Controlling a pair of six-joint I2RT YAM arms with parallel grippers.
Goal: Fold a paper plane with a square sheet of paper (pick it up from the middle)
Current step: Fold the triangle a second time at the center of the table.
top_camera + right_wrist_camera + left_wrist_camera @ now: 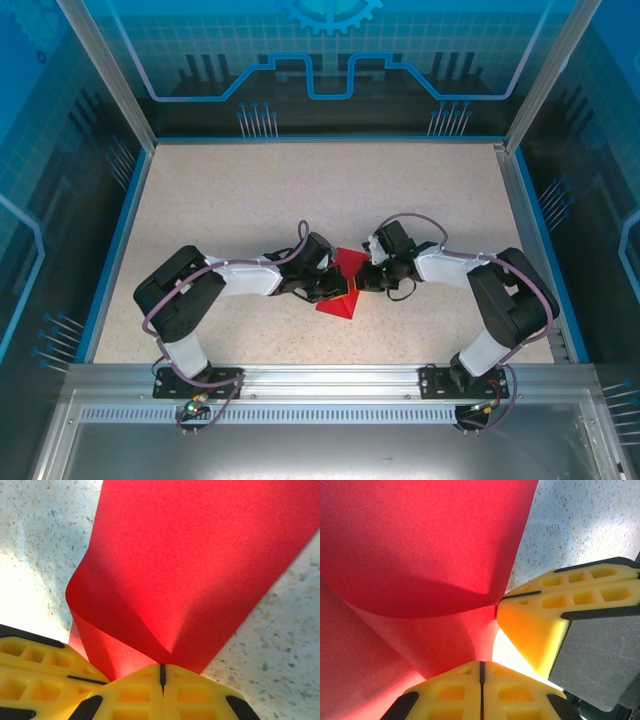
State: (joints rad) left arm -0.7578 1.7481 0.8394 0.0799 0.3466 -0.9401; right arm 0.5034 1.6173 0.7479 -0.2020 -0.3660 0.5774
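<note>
- Looking down from the overhead camera, both arms show in full: each rises from its base at the near edge of the table, bends its elbow out toward its own side, then reaches back inward, so the two wrists meet near the middle.
- From above, the left gripper and the right gripper sit just beside each other, with the sheet of paper between and under them. One red corner points toward the near edge. The wrists hide the fingertips there, so that view does not show how far the jaws stand apart.
- The wrist cameras show the fingertips. On the left wrist camera, that gripper's yellow fingers press together with only a thin dark seam between them, and the red sheet runs into that seam, pinched.
- In the same view the other gripper's fingers come in from the right, also closed, their tip touching the paper where its folds meet.
- The right wrist camera shows its own fingers closed the same way, clamped on the sheet's edge, with the left gripper's fingers at lower left.
- Between the two grips the paper curves and buckles above the speckled tabletop.
</note>
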